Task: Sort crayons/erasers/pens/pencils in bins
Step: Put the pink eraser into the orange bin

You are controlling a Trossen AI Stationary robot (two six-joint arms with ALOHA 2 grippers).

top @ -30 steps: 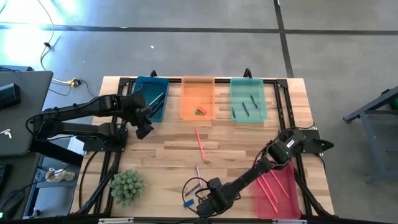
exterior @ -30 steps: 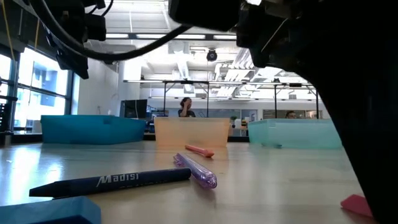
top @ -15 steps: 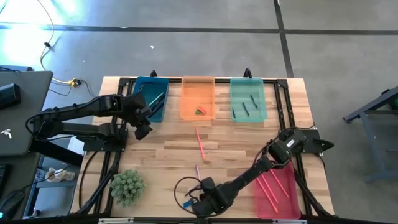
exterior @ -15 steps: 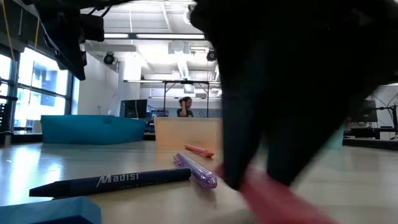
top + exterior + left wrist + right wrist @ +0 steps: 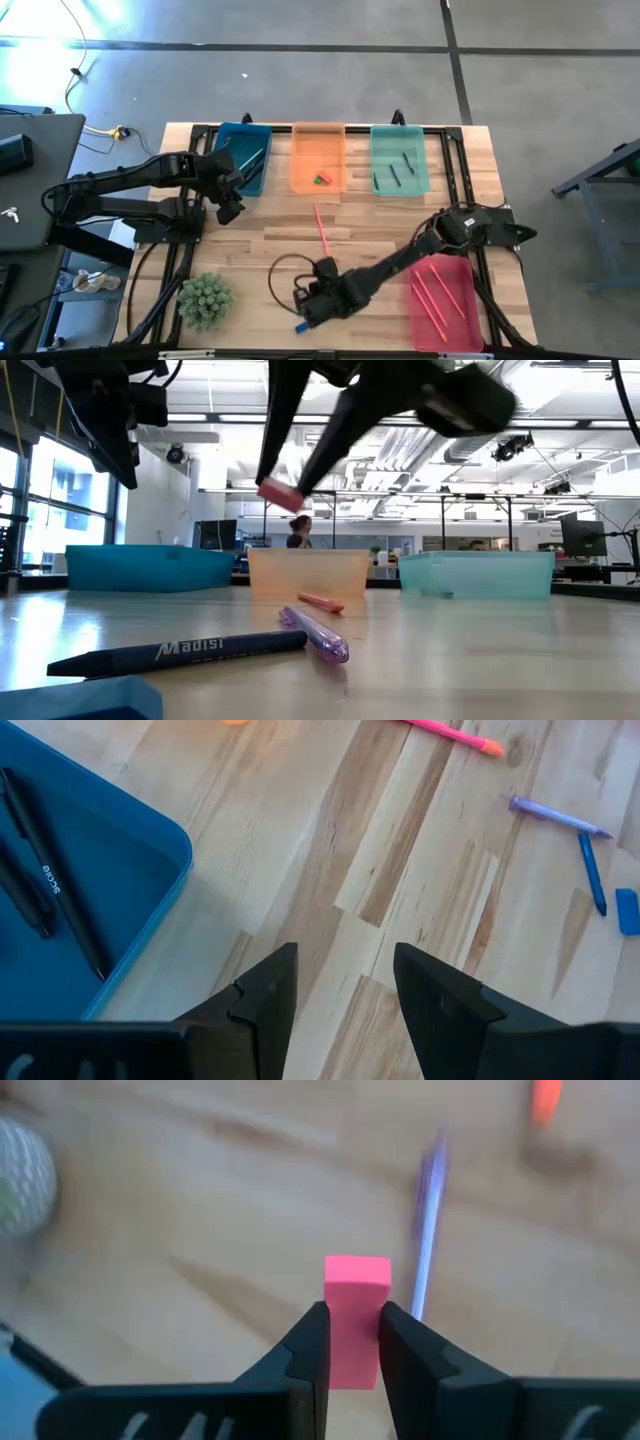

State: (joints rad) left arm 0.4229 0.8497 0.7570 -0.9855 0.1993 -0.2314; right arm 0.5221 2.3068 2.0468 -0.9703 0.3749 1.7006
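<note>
Fingers of the right gripper (image 5: pixel 352 1342) are clamped on a pink eraser (image 5: pixel 356 1320), which stands up between the jaws and clear of the table (image 5: pixel 390 225); the low view shows the same block (image 5: pixel 279 495) lifted well above the wood. Just beyond the jaws lies a purple pen (image 5: pixel 430 1220), and past it an orange-pink stick (image 5: pixel 546 1100) at the far edge of that view. Below and beside the right gripper, near the table's front edge, are a dark blue crayon (image 5: pixel 180 651) and a blue eraser (image 5: pixel 301 326), with a spiky green ball (image 5: pixel 205 300) off toward the left arm's side. Farther on, a pink stick (image 5: pixel 321 229) lies on open wood between the jaws and the bins. The pink-red bin (image 5: pixel 446 303) sits beside the right arm, holding pink sticks. At the far edge stand the blue bin (image 5: pixel 243 157), orange bin (image 5: pixel 318 156) and teal bin (image 5: pixel 399 159). The left gripper (image 5: pixel 340 985) hangs beside the blue bin, jaws apart and holding nothing.
</note>
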